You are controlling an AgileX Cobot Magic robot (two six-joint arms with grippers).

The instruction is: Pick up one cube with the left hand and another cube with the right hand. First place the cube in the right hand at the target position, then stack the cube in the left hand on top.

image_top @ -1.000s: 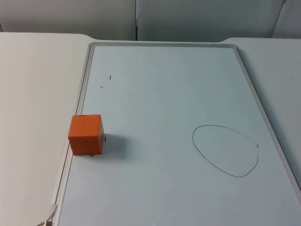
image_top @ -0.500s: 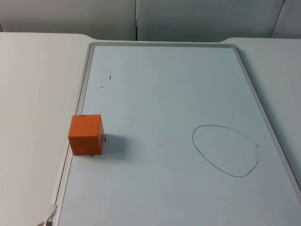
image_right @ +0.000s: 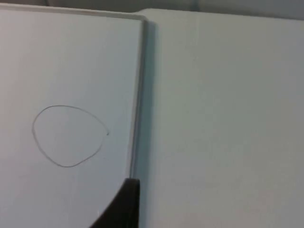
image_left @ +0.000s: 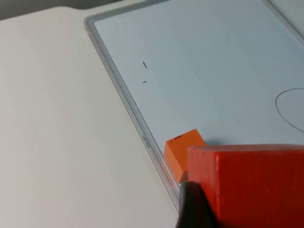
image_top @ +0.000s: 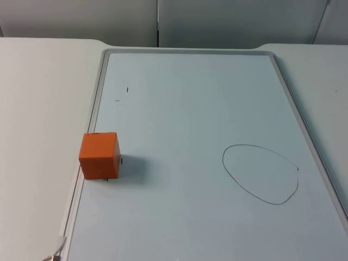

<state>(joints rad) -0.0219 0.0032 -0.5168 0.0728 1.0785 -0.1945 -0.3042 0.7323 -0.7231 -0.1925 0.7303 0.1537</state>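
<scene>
Nothing on the whiteboard has moved in the last second: left gripper [image_left: 223,202] jaws clamp a red cube [image_left: 251,185] above the orange cube [image_top: 99,155], right gripper's [image_right: 118,209] jaws cannot be judged, circle [image_top: 261,174] unfilled.

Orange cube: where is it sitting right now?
In the top view the orange cube rests on the whiteboard against its left frame edge, well left of the drawn oval. In the left wrist view it lies just beyond the held red cube.

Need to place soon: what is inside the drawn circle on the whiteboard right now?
Nothing lies inside the drawn circle; only bare whiteboard surface shows within it. The orange cube sits apart, at the board's left edge. A red cube sits by the left gripper's fingertip.
</scene>
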